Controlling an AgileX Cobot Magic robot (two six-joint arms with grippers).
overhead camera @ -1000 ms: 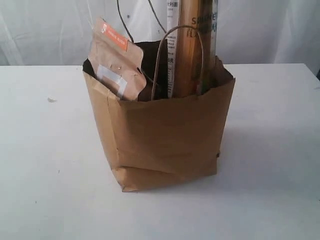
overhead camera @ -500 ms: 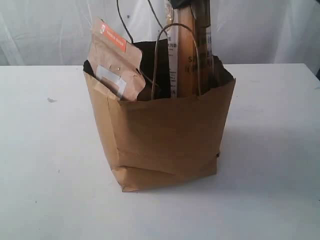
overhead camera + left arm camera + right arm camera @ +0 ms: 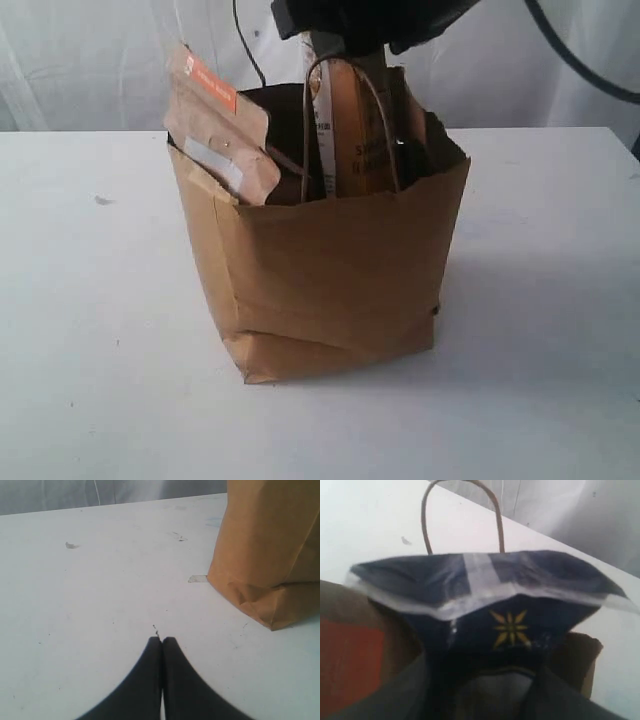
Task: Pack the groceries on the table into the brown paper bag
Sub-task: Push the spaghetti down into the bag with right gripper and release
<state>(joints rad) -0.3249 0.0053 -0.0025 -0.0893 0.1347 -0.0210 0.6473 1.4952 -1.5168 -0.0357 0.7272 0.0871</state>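
Note:
The brown paper bag [image 3: 330, 270] stands upright in the middle of the white table [image 3: 90, 330]. A brown pouch with orange label [image 3: 215, 140] leans out of its left side. My right gripper [image 3: 350, 40] hangs over the bag's mouth, shut on the top end of the spaghetti pack [image 3: 355, 140], whose lower part is inside the bag. In the right wrist view the pack's dark blue end [image 3: 485, 600] fills the space between the blurred fingers of the gripper [image 3: 485, 680]. My left gripper [image 3: 161, 640] is shut and empty, low over the table [image 3: 100, 605] beside the bag [image 3: 270, 545].
A twisted cord handle [image 3: 345, 70] arches up in front of the spaghetti pack and also shows as a loop [image 3: 460, 510] in the right wrist view. A small scrap [image 3: 102, 200] lies on the table at the left. A white curtain hangs behind.
The spaghetti pack has sunk deeper into the bag, and my right gripper has come down into view above it. The pouch has tipped slightly to the left.

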